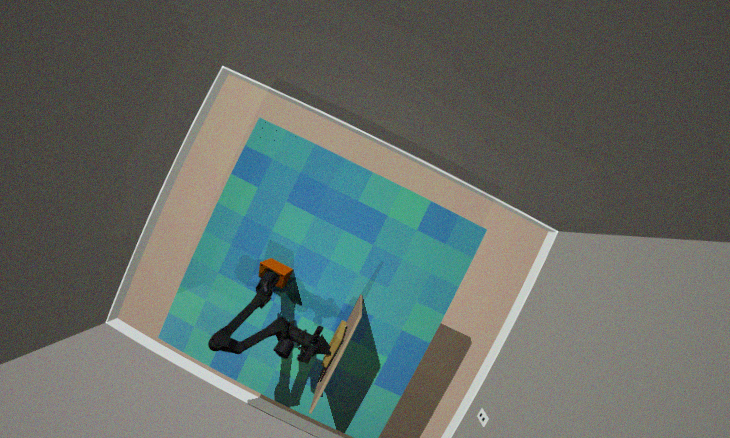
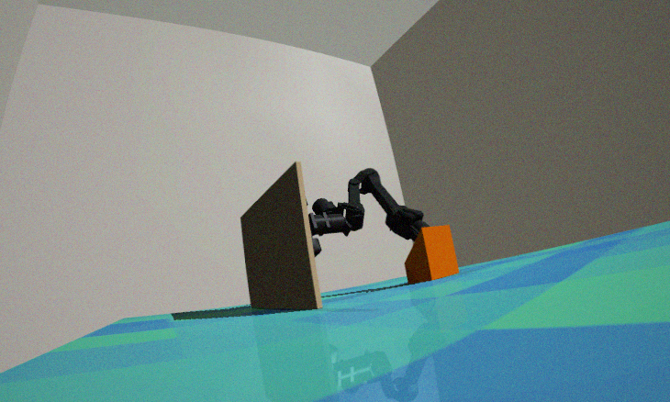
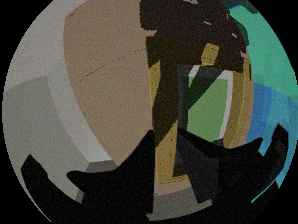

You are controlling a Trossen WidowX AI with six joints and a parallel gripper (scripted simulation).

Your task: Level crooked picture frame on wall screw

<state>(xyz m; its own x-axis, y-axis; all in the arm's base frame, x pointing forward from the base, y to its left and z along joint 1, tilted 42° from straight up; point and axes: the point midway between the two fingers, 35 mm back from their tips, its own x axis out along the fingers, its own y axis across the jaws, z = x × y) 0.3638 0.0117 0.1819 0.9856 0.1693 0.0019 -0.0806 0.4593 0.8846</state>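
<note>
The picture frame (image 1: 339,338) (image 3: 235,112) is gold, with a white inner border and a green picture. It is against the upright tan panel (image 1: 357,314) (image 2: 277,244) (image 3: 110,90). My gripper (image 1: 327,351) (image 3: 164,132) is shut on one side bar of the frame, the left bar in the wrist view. Dark shadow lies over the upper part of the frame there. The panel hides the frame and the fingertips in the exterior view. The wall screw and the notched strip are hidden. I cannot tell from these slanted views whether the frame is level.
The arm's orange base block (image 1: 275,269) (image 2: 440,251) stands on the blue and green tiled surface (image 1: 335,209) (image 2: 577,299), on the frame's side of the panel. The panel's upright edge (image 2: 311,250) is close beside the gripper in the exterior view. Room walls stand around.
</note>
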